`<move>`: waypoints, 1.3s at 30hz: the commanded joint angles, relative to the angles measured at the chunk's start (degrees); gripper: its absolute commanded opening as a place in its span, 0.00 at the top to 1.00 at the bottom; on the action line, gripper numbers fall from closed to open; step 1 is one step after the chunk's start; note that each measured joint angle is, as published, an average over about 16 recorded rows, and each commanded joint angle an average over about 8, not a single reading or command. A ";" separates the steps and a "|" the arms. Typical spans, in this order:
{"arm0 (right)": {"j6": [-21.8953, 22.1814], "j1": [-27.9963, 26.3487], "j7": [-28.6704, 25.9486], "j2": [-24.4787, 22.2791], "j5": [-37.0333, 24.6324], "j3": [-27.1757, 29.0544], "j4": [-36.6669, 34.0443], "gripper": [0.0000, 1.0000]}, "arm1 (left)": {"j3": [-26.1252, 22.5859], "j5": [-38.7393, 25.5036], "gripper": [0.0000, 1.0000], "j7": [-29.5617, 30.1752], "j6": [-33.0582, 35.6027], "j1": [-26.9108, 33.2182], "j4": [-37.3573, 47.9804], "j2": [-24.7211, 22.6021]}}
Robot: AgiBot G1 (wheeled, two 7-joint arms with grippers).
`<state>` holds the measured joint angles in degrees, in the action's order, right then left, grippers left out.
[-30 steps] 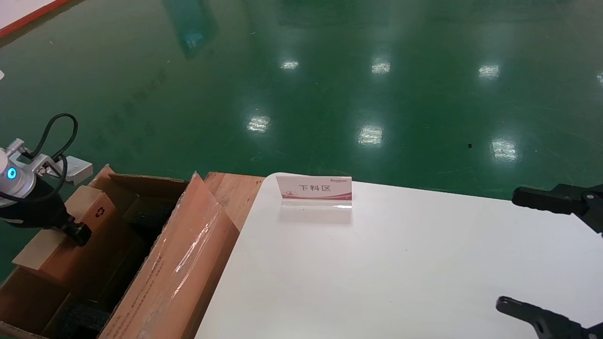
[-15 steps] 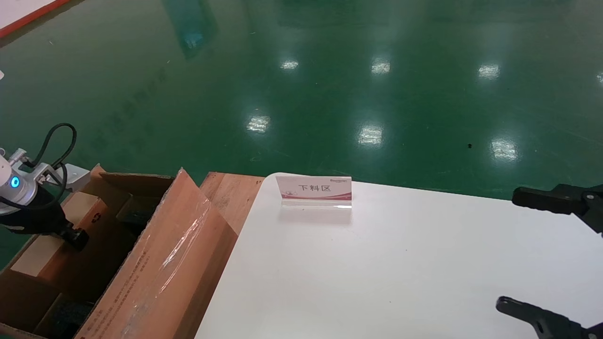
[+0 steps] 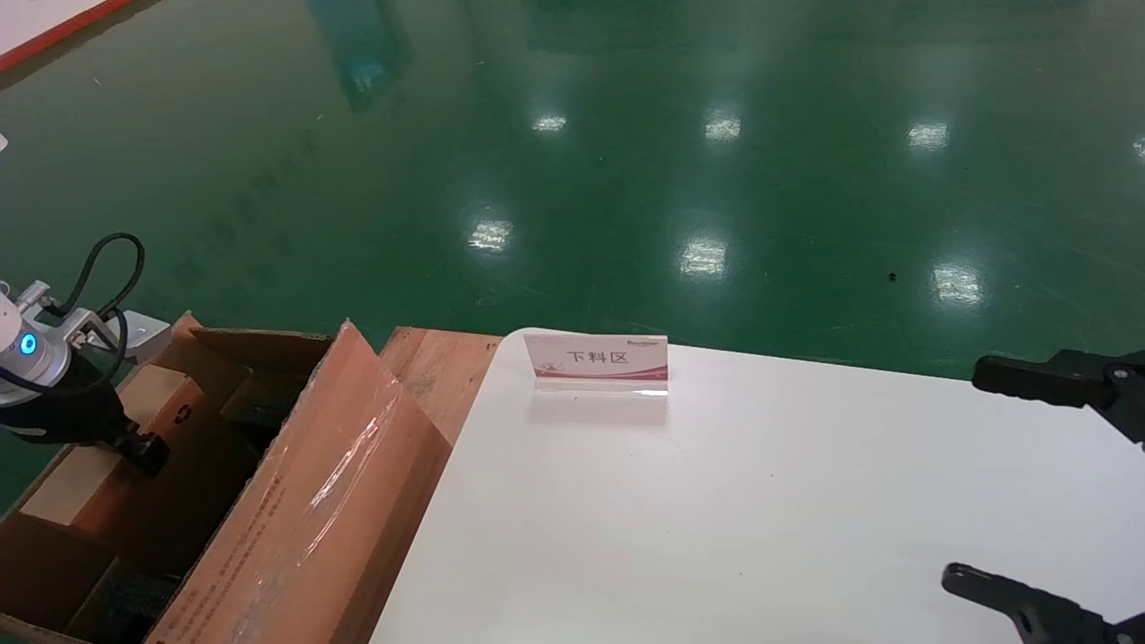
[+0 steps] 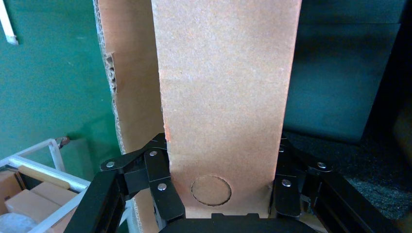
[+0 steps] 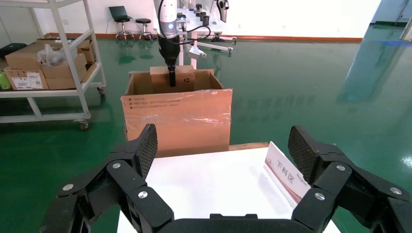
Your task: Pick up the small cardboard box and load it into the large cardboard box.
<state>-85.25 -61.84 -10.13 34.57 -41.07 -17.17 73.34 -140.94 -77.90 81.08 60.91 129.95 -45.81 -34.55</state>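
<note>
My left gripper (image 3: 143, 450) is shut on the small cardboard box (image 3: 159, 413), an orange-brown carton with a dark recycling symbol. It holds it inside the open top of the large cardboard box (image 3: 313, 501), by the far wall. In the left wrist view the small box (image 4: 226, 97) sits between the fingers (image 4: 163, 189), with black foam (image 4: 340, 73) beside it. The right wrist view shows the large box (image 5: 177, 121) with the small box (image 5: 185, 76) standing up out of it. My right gripper (image 3: 966, 476) is open and empty over the table's right side.
A white table (image 3: 760, 501) carries a small sign stand (image 3: 597, 362) near its far edge. A wooden pallet edge (image 3: 438, 367) lies between the table and the large box. A shelf cart with cartons (image 5: 48, 63) stands on the green floor beyond.
My left gripper has gone down and a little left with the small box, deeper into the large box. The large box's taped flap has shifted left. The right arm has not moved.
</note>
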 commanded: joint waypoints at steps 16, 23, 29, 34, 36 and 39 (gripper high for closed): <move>0.02 0.00 0.00 -0.01 0.01 0.01 0.00 0.00 | -0.11 -0.19 0.00 0.25 0.06 0.23 -0.40 0.09; 0.01 -0.01 0.00 0.00 0.01 0.01 -0.01 0.00 | 0.38 -0.04 0.00 -0.37 -0.70 1.08 -1.24 0.56; 0.00 -0.02 0.02 0.00 0.02 0.00 -0.03 0.00 | 1.63 -1.18 0.00 -2.92 -2.42 6.67 -7.43 3.64; 0.00 -0.03 0.03 0.00 0.03 -0.02 -0.04 0.00 | 2.86 -2.96 0.00 -4.68 -3.61 13.38 -16.17 8.20; 0.00 -0.03 0.03 -0.01 0.03 -0.03 -0.04 0.00 | 3.64 -3.33 0.00 -5.88 -3.97 16.24 -20.18 10.59; 0.00 -0.04 0.03 -0.01 0.03 -0.04 -0.05 0.00 | 5.20 -2.82 0.00 -8.83 -3.94 20.44 -25.98 14.59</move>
<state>-85.24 -61.88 -10.10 34.57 -41.04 -17.20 73.29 -135.51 -78.91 70.76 57.85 149.55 -70.15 -20.26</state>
